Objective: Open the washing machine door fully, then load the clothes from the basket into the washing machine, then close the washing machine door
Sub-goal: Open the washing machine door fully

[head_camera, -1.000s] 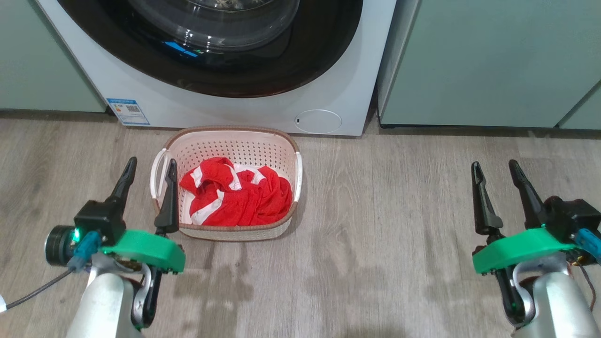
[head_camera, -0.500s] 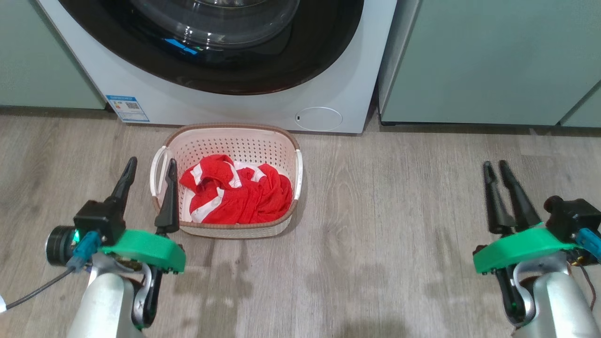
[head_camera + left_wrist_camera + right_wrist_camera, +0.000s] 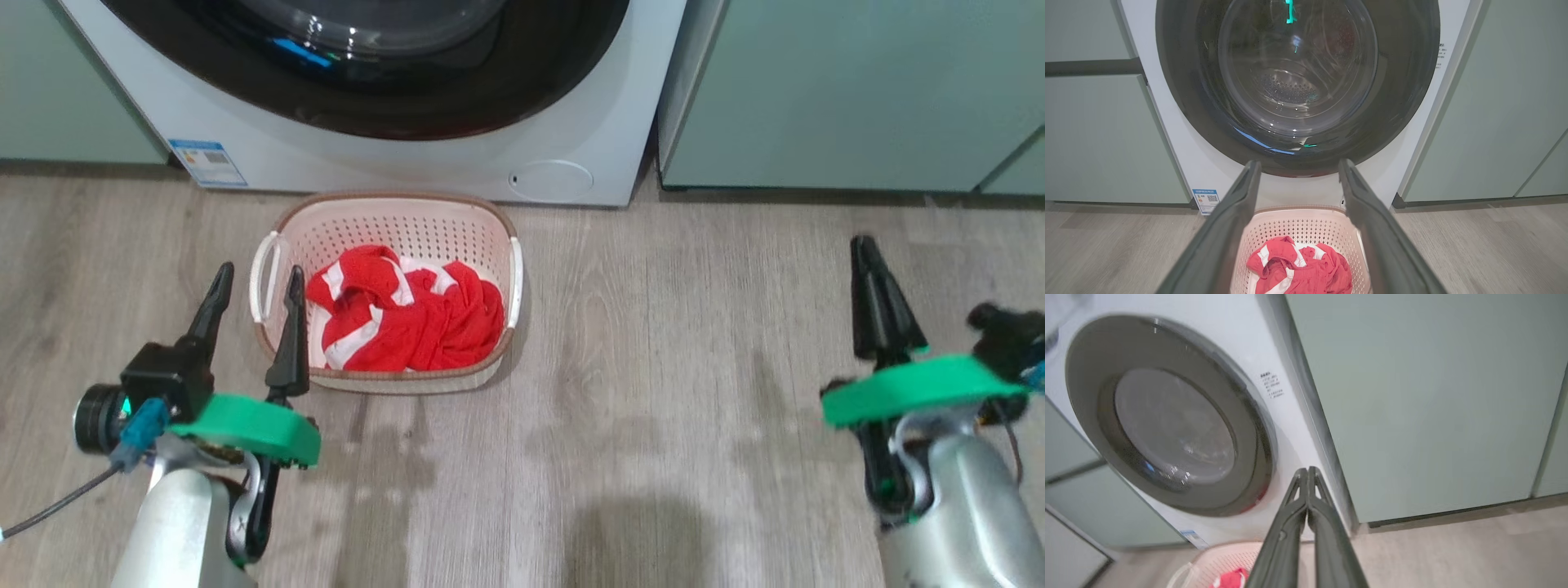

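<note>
washing machine door (image 3: 1298, 81): closed flush on washing machine (image 3: 490, 167).
basket (image 3: 392, 198): on floor (image 3: 694, 327), just before the washer's front.
clothes (image 3: 408, 318): heaped inside basket.
left hand (image 3: 260, 273): released, fingers spread, near basket's left handle.
right hand (image 3: 864, 245): clenched on nothing, well right of basket.

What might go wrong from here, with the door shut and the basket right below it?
The shut right gripper may slip off the glossy rim of the washing machine door if it tries to pull it open. The basket sits close under that door, so a reaching arm might knock it. The open left gripper near it could nudge it too.
</note>
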